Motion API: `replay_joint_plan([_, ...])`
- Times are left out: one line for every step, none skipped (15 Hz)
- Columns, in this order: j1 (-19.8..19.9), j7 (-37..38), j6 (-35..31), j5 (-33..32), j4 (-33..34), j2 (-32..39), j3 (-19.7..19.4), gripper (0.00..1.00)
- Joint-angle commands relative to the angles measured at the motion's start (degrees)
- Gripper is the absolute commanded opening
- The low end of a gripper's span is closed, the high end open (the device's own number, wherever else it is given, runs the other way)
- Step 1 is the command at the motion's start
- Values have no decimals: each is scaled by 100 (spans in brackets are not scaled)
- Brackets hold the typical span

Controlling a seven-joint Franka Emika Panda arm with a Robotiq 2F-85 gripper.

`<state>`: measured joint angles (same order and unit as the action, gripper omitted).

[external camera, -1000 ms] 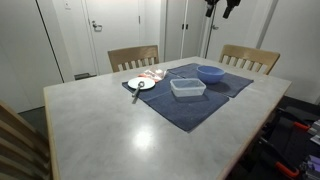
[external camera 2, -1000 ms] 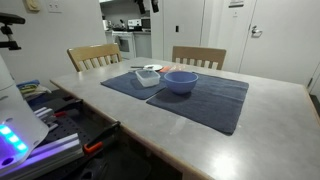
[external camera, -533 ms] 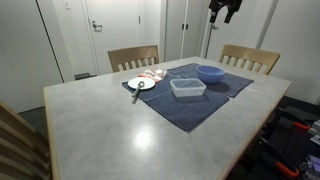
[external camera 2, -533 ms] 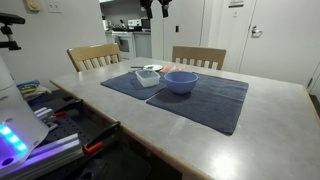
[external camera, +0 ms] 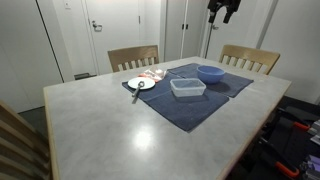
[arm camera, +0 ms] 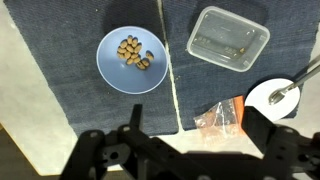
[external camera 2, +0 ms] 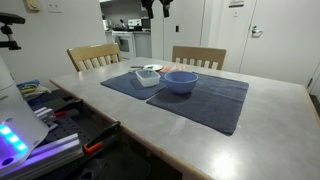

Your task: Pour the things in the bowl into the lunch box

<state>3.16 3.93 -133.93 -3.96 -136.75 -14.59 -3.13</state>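
Observation:
The round blue bowl (arm camera: 133, 58) holds several small brown pieces and stands on a dark blue cloth (arm camera: 70, 100); it also shows in both exterior views (external camera: 210, 73) (external camera 2: 180, 81). The clear rectangular lunch box (arm camera: 228, 37) (external camera: 187, 87) (external camera 2: 149, 76) stands next to it on the cloth. My gripper (arm camera: 198, 150) hangs high above the table, open and empty, seen at the top of both exterior views (external camera: 222, 10) (external camera 2: 156, 6).
A small white plate (arm camera: 275, 96) (external camera: 141, 84) with a spoon and a clear plastic bag with orange (arm camera: 222, 115) lie by the lunch box. Wooden chairs (external camera: 133, 57) (external camera: 249, 57) stand at the table's far side. Doors and walls are behind.
The gripper has come down slightly at the top of both exterior views. Nothing on the table has moved.

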Motion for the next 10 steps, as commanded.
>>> replay_joint_plan([75,-177,35,-31,-15,7,-46,100])
replay_joint_plan([89,-233,17,-52,-17,28,-72,100])
replay_joint_plan([91,-329,12,1,-10,51,-121,100])
replay_joint_plan([110,-409,-18,15,-11,90,-172,100])
replay_joint_plan([122,-496,-36,46,-11,117,-231,100])
replay_joint_plan([143,-595,-79,105,-17,161,-316,100])
replay_joint_plan([205,-522,-110,31,-5,220,-355,100])
replay_joint_plan([330,-210,-106,-207,46,334,-345,100])
replay_joint_plan([349,-246,-126,-197,67,422,-391,100])
replay_joint_plan([403,-230,-142,-238,102,546,-418,100])
